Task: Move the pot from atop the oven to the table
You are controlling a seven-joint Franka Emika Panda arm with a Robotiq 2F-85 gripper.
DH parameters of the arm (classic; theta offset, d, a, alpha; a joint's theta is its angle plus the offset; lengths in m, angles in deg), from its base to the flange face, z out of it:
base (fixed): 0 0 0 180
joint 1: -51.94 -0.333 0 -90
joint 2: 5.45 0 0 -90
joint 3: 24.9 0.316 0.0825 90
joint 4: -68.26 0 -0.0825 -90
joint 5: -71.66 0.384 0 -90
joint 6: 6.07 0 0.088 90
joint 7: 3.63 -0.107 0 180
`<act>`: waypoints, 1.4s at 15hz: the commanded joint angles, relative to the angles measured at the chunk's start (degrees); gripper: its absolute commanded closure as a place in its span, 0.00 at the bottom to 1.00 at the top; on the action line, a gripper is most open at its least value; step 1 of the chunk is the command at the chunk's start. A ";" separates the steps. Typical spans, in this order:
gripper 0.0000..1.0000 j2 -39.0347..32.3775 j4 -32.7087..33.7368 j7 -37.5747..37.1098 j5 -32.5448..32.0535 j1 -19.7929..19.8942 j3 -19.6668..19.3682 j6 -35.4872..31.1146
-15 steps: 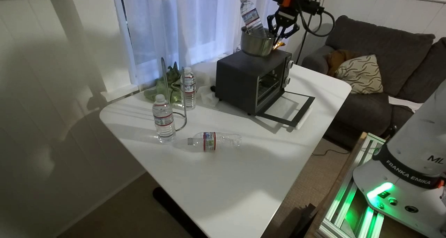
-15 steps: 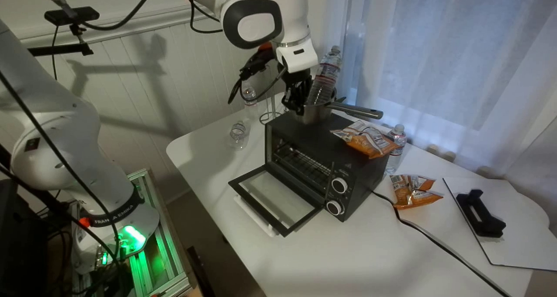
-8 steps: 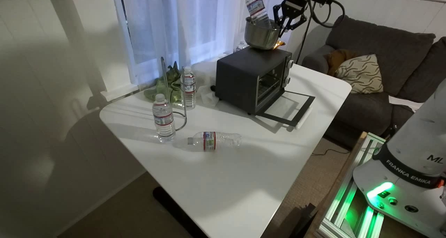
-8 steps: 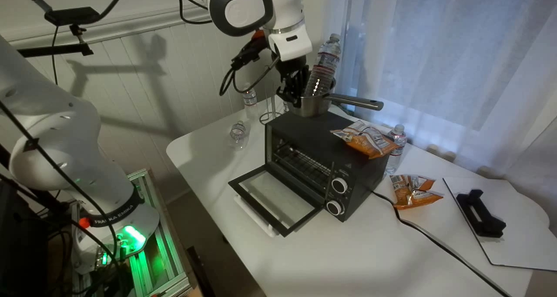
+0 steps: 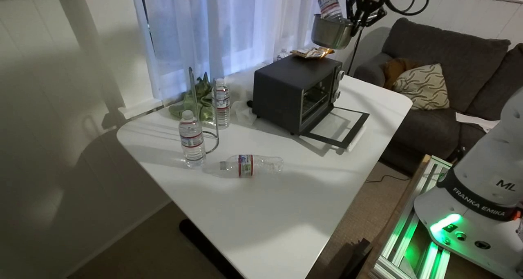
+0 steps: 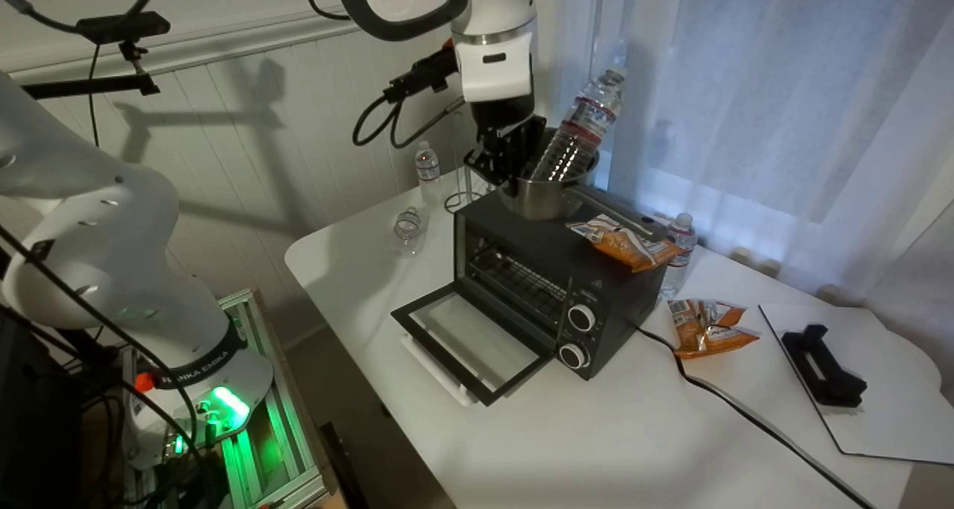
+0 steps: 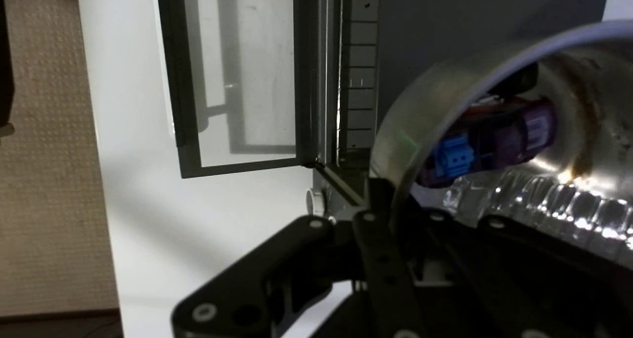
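Note:
The silvery metal pot (image 5: 331, 34) hangs above the oven (image 5: 282, 87), clear of its top. It also shows in an exterior view (image 6: 542, 198) with its handle pointing right over a chip bag. My gripper (image 5: 355, 27) is shut on the pot's rim, one finger inside and one outside, as the wrist view shows (image 7: 395, 202). A clear water bottle (image 6: 577, 133) leans in the pot, and a dark purple and blue item (image 7: 489, 142) lies inside too. The oven's glass door is open and folded down. The white table (image 5: 261, 213) carries the oven.
Upright bottles (image 5: 192, 138) (image 5: 221, 103), a wire stand (image 5: 216, 136), a green bag (image 5: 192, 105) and a lying bottle (image 5: 249, 165) are on the table. Chip bags lie on the oven (image 6: 630, 244) and table (image 6: 708, 326). A black-handled board (image 6: 879, 419) and a cord (image 6: 745, 412) are nearby.
The pot, with the bottle in it, has risen off the oven and moved sideways with my gripper. The chip bag on the oven now shows more fully below the pot in an exterior view.

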 commanded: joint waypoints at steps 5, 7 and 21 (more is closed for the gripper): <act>0.98 -0.98 4.19 -10.84 -1.09 6.07 -4.97 1.55; 0.98 -2.55 4.03 -12.65 -1.69 7.10 -6.12 -0.37; 0.98 -17.12 2.39 -18.12 -5.08 8.41 -13.88 -20.59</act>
